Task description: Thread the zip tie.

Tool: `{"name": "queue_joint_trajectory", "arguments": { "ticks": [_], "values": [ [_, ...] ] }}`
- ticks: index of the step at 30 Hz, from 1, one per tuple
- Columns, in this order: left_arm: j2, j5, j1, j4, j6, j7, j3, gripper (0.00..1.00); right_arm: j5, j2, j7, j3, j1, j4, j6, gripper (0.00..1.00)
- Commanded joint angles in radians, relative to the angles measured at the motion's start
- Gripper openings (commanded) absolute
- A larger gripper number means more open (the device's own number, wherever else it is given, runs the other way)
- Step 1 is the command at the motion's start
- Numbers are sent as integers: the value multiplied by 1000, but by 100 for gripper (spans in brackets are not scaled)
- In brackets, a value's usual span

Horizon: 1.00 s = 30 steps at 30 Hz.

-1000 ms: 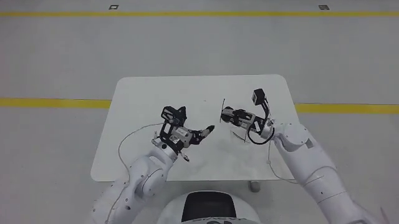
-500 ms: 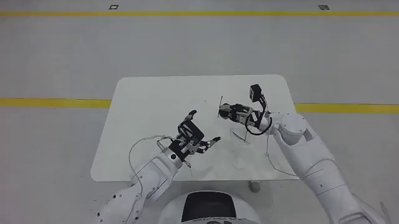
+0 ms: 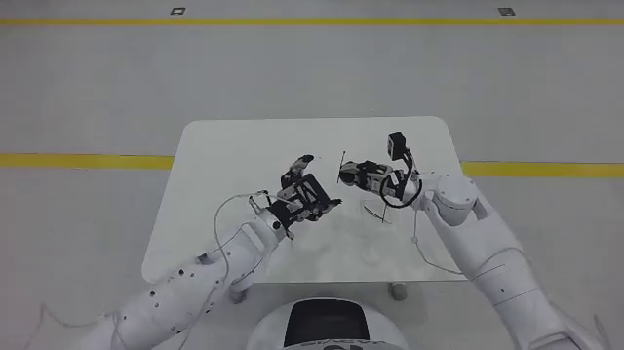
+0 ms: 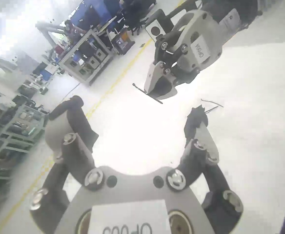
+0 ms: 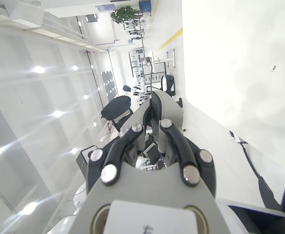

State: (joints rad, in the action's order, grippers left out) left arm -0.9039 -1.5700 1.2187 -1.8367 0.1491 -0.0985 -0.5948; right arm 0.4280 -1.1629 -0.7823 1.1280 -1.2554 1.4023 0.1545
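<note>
My right gripper (image 3: 351, 173) hangs above the middle of the white table (image 3: 224, 155), shut on a thin black zip tie (image 3: 341, 167). In the right wrist view the zip tie (image 5: 151, 83) rises straight out from between the closed fingertips of the right gripper (image 5: 152, 109). My left gripper (image 3: 314, 186) stands open just to the left of it, facing it. In the left wrist view, the left gripper (image 4: 132, 115) spreads wide with nothing held. Beyond it the right gripper (image 4: 160, 88) pinches the zip tie (image 4: 138, 88), whose ends stick out on both sides.
A few thin black strips (image 4: 212, 104) lie on the table under the right gripper, also seen as dark strips (image 3: 375, 213) from above. Cables trail from both arms over the table's near half. The table's far and left parts are bare.
My left gripper has swung up and rightwards from the table's near side, closing in on the right gripper and turning its open fingers toward it. The right gripper shifted slightly left with the zip tie.
</note>
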Motion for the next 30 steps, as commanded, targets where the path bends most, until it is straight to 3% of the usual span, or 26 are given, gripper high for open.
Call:
{"name": "queue_joint_trajectory", "arguments": {
  "ticks": [1,2,10,15,20,30],
  "values": [
    [31,0,-73,14,102,23,124,100,2,0,-3,0,3,-2,1,0],
    [38,0,-89,19,131,27,154,100,2,0,-3,0,3,-2,1,0],
    [37,0,-88,21,128,28,153,100,12,-2,21,0,-4,3,1,0],
    [34,0,-102,33,114,33,156,100,37,-5,43,-2,2,11,33,0],
    [33,0,-110,30,150,30,178,100,58,-8,41,-6,10,12,50,0],
    [33,0,-114,36,142,36,180,100,58,-8,45,-6,8,13,49,0]
  ]
}}
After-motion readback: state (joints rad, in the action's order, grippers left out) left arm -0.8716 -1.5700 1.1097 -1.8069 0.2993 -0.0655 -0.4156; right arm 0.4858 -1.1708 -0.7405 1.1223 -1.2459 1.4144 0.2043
